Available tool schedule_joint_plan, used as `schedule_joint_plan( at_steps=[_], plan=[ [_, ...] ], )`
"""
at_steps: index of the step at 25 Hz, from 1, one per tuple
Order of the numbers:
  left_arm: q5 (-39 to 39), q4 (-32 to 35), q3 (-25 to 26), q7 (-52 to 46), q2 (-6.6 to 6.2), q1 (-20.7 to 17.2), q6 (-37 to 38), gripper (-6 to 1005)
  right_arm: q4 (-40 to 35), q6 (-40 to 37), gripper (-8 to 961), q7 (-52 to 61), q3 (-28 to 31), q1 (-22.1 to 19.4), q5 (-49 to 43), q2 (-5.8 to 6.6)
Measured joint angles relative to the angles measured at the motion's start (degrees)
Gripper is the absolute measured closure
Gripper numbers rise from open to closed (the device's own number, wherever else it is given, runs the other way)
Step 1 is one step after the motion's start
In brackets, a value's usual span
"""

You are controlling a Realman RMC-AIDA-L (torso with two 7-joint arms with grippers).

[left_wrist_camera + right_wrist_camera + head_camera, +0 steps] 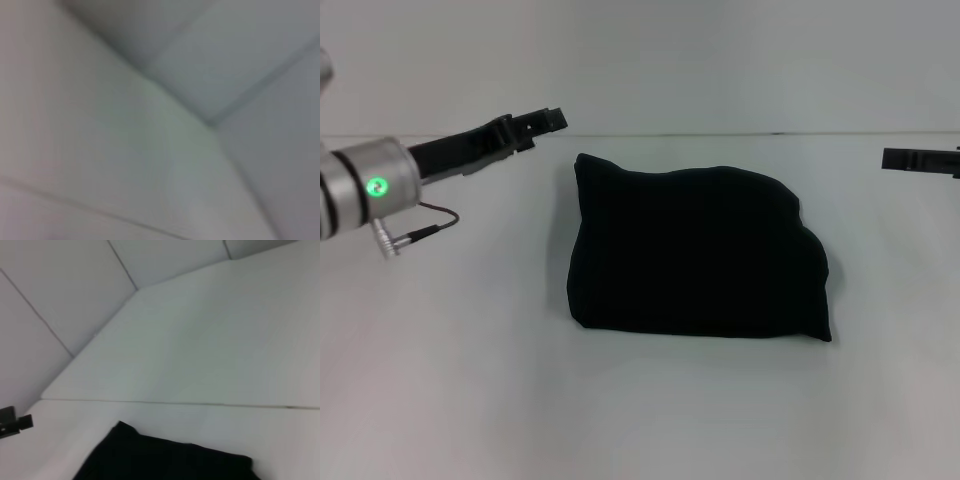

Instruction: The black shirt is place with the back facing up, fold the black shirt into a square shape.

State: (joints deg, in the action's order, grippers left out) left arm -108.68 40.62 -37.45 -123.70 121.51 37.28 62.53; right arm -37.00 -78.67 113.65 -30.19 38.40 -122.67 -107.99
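**Shirt folded to a near-square, both arms drawn clear**

Black shirt (695, 255) lying flat mid-surface as a compact, roughly square bundle, slightly wider than deep, long axis running side to side. Edges puffy, the far right corner bulging a little; no lettering showing.

Left gripper (542, 121) raised off the far left corner of the shirt, near it but not touching; shirt lying to the right of and nearer the robot than those fingers. Whether those fingers are apart or together: cannot tell. Nothing held.

Right gripper (918, 159) at the right edge of the head view, well apart from the shirt; shirt lying to the left of it. State of its fingers likewise impossible to tell. Left gripper judged the nearer.

White surface (640, 410) otherwise bare between fingers and cloth; nothing in the way. Judged near completion, perhaps only a flattening touch left.
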Motion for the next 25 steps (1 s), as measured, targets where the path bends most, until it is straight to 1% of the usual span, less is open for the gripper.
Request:
schedule_joint_plan(
  at_steps=[3, 7, 11, 12, 15, 18, 19, 20, 22, 23, 24, 25],
  plan=[
    [0.84, 3.0, 4.13, 5.65, 0.09, -1.4, 9.49, 298, 0.0, -1.06, 13, -1.33, 0.21, -0.02, 1.61, -0.2],
    [0.99, 3.64, 7.73, 12.42, -0.86, -1.37, 18.83, 273, 0.0, -4.63, 13, -5.66, 0.38, -0.4, 5.84, -0.64],
    [1.29, 5.7, 8.51, 18.24, -1.27, -1.02, 25.77, 240, -0.33, -9.24, 13, -11.64, 0.32, -0.67, 10.66, -1.92],
    [1.45, 6.27, 8.37, 19.69, -1.3, -0.78, 26.96, 232, -0.89, -9.68, 13, -13.1, 0.18, -0.66, 11.22, -2.52],
    [0.91, 6.99, 6.61, 22.66, -1.81, 0.84, 28.25, 207, -4.09, -8.87, 13, -15.2, -0.86, -0.14, 10.64, -4.62],
    [0.04, 7.07, 4.63, 22.91, -2.4, 2.63, 27.9, 183, -9.22, -7.02, 13, -14.69, -3.62, 0.25, 9.19, -6.71],
    [-0.32, 7.08, 4.06, 22.85, -2.52, 3.2, 27.38, 181, -10.56, -6.41, 13, -14.12, -4.27, 0.29, 8.85, -7.08],
    [-0.65, 7.07, 3.51, 22.72, -2.61, 3.66, 26.88, 180, -11.83, -6.0, 13, -13.33, -4.83, 0.34, 8.44, -7.31],
    [-1.21, 7.02, 2.39, 22.49, -2.7, 4.33, 25.4, 177, -13.25, -5.27, 13, -11.63, -5.43, 0.5, 7.71, -7.21],
    [-1.64, 7.0, 1.54, 22.39, -2.71, 4.63, 24.48, 175, -13.48, -5.1, 13, -11.0, -5.7, 0.61, 7.42, -6.96],
    [-2.13, 7.0, 0.99, 22.21, -2.72, 4.82, 23.86, 166, -13.56, -4.75, 13, -9.77, -6.38, 0.92, 6.62, -6.3],
    [-2.44, 7.0, 0.7, 22.1, -2.72, 4.93, 23.51, 157, -13.56, -4.52, 13, -9.27, -6.64, 1.07, 6.15, -6.01]
  ],
)
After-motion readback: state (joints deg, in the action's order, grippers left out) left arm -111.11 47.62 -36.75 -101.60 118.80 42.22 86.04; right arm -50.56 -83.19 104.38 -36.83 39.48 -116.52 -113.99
